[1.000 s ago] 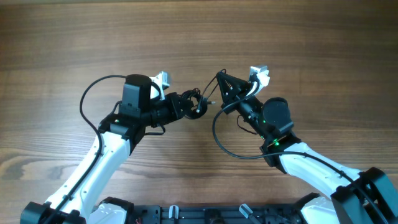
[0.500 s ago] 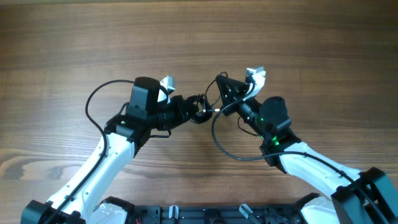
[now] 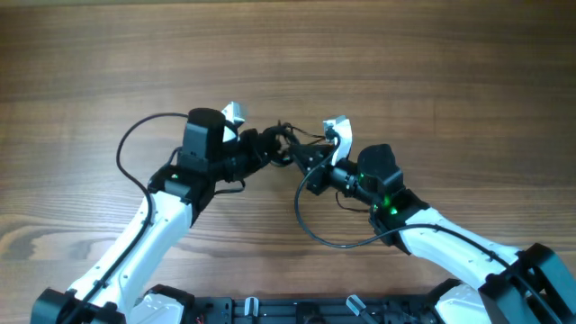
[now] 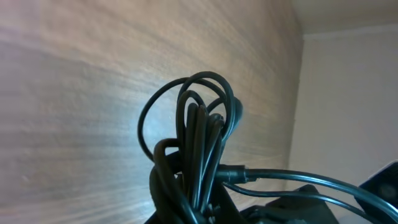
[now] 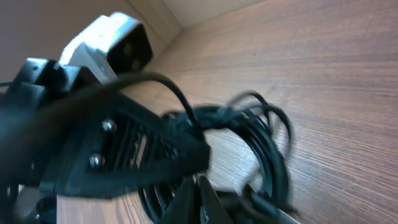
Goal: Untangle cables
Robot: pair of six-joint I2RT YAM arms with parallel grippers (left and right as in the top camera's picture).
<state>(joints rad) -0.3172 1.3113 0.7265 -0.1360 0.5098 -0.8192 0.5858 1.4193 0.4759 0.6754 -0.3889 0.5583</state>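
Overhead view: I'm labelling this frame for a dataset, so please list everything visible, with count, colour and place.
cables: one tangled bundle, strand count unclear, black, mid-table between the grippers
table: one, brown wood, under everything
left gripper: one, black, shut on the bundle
right gripper: one, black, shut on the bundle from the opposite side
arms: two, white and black, reaching in from the bottom edge
arm leads: two, black, thicker, one looping off each arm
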